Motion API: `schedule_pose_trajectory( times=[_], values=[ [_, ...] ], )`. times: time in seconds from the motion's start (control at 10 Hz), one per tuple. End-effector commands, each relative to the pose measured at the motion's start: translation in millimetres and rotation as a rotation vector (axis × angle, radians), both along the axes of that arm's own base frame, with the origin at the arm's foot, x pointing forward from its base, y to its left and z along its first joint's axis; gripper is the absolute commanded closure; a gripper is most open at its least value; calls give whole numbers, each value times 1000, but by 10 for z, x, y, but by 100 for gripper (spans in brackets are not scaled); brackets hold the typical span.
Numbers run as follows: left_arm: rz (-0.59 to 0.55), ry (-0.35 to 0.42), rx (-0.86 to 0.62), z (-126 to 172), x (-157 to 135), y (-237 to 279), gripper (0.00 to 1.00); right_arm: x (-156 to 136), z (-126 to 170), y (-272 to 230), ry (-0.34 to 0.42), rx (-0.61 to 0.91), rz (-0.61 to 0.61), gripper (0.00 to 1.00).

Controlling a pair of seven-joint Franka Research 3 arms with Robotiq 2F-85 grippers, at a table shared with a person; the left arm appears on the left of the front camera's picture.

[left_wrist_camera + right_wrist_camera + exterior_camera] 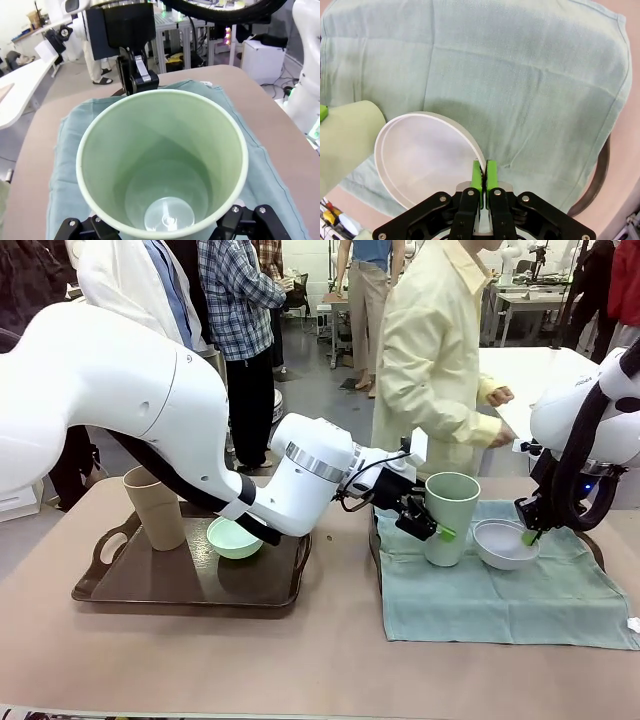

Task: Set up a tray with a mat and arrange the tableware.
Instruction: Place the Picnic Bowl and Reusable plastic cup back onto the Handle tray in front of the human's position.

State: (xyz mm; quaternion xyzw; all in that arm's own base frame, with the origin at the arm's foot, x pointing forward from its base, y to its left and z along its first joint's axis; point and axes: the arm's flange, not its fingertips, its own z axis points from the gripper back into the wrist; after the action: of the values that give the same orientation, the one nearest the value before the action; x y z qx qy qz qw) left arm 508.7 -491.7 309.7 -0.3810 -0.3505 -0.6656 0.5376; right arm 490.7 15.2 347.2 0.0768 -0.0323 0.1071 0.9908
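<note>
- now, the left gripper (432,525) was clamped on the sides of the pale green cup (450,510), which stood upright on the mat (520,600), toward its left end.
- the right gripper (483,175) had its green pads pressed together on the rim of the pale greyish-white bowl (425,160); the bowl sat on the mat just beside the cup.
- the mat, a teal cloth, lay spread over a dark tray (600,175), whose rim showed at one edge.
- the tan cup (153,505) stood upright beside the mint green bowl (235,537) on the brown tray (150,585), well apart from the mat.
- a person (435,350) in a pale yellow coat stood at the far side of the table (330,660).
</note>
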Motion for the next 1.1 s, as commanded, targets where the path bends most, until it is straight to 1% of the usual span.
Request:
schedule_pose_trajectory(
  times=[0.0,0.1,0.2,0.3,0.4,0.5,0.6,0.7,0.8,0.9,1.0],
  values=[
    [-9,13,23,28,49,-43,14,54,-97,-42,-15,27,7,96],
    [-6,18,22,38,58,-40,0,54,-85,-40,-17,25,6,55],
    [-7,22,22,43,50,-39,0,21,-38,-48,-26,13,18,36],
    [-3,35,25,63,42,-20,0,-11,42,-56,-20,-2,15,36],
    [7,45,44,66,32,-4,0,-78,125,-55,-24,-10,26,16],
    [18,58,63,85,29,32,0,-130,206,-62,-17,-17,29,62],
    [27,76,94,97,8,76,0,-186,287,-89,-19,-26,30,0],
    [38,104,124,107,-12,138,0,-242,383,-129,-22,-31,26,43],
    [43,123,157,113,-44,181,0,-300,488,-204,-35,-28,20,0],
    [53,147,219,147,-82,247,0,-356,574,-245,-44,-19,18,23],
    [80,157,305,203,-138,334,0,-418,640,-275,-50,-24,21,0]
  ],
)
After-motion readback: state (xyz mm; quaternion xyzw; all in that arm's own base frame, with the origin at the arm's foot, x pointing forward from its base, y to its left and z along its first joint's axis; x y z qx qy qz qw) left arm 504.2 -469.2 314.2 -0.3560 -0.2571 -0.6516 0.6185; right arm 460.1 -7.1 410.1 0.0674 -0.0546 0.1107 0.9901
